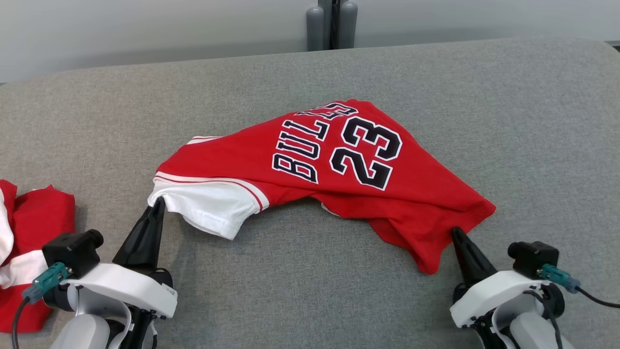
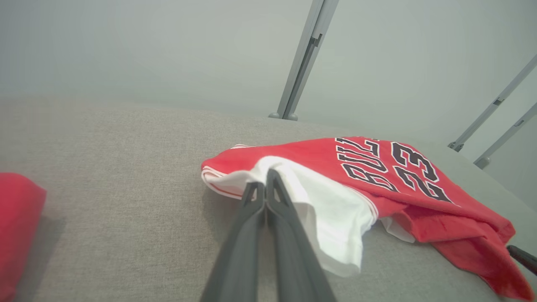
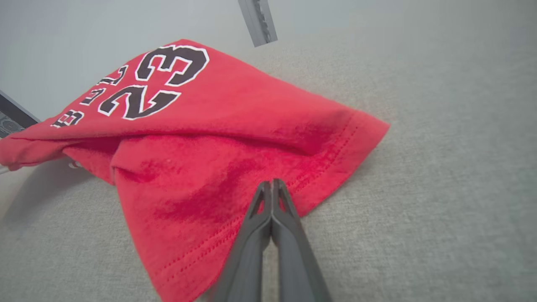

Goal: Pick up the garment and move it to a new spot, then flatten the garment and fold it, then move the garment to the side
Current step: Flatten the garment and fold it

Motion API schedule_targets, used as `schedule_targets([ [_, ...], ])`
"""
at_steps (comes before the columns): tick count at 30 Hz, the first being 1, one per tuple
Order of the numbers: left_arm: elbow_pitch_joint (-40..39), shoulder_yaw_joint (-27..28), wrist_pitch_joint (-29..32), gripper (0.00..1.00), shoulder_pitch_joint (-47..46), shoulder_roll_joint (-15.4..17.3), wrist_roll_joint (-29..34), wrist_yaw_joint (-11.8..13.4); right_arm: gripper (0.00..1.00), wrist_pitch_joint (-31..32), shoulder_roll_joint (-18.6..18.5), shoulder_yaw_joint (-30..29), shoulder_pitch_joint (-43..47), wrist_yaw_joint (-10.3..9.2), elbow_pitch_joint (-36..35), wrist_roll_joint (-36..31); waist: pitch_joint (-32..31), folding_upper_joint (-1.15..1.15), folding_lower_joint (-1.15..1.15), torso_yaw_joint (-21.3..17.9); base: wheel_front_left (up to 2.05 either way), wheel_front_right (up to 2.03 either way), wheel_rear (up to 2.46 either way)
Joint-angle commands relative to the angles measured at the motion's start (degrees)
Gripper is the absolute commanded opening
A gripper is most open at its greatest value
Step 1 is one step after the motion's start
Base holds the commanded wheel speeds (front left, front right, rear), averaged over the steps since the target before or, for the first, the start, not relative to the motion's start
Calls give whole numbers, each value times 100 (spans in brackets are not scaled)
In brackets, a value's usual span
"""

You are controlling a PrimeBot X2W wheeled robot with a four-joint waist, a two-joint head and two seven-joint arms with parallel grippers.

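Observation:
The garment (image 1: 339, 160), a red jersey printed "BULLS 23" with a white sleeve, lies bunched and partly raised across the middle of the grey table. My left gripper (image 1: 159, 203) is shut on the edge of the white sleeve (image 2: 335, 209) at the garment's left end. In the left wrist view its closed fingers (image 2: 266, 184) meet at the white cloth. My right gripper (image 1: 455, 232) is shut but empty, just in front of the red hem at the garment's lower right corner. The right wrist view has those fingertips (image 3: 272, 186) closed together in front of the stitched hem of the garment (image 3: 235, 138).
A second red and white cloth (image 1: 29, 242) lies heaped at the table's left edge, beside my left arm. Grey posts (image 1: 332, 24) stand behind the table's far edge. Grey padded table surface (image 1: 310, 291) stretches between my two arms.

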Motion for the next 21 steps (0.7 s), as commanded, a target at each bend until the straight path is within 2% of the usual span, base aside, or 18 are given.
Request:
schedule_targets([
  [1,-30,30,-41,0,-47,48,30,-17,0,-6,-80,-62,64,1,-87,-28,-8,0,0,-8,0,0,0],
  [6,-128,99,-162,0,-47,94,56,44,0,-6,-184,-260,150,1,-400,-131,-32,0,0,-35,0,0,0],
  [9,-202,155,-268,0,-62,106,74,81,0,-6,-134,-364,237,1,-543,102,-37,0,0,-35,0,0,0],
  [10,-213,159,-296,0,-64,114,89,83,42,-6,-131,-321,258,1,-572,187,-37,0,0,-31,0,0,0],
  [11,-228,177,-331,0,-76,125,108,96,100,-6,-148,-251,264,1,-606,261,-36,0,0,-27,0,0,0],
  [21,-239,289,-600,0,-250,155,246,224,100,-6,-430,955,435,1,-761,1048,8,0,0,38,0,0,0],
])
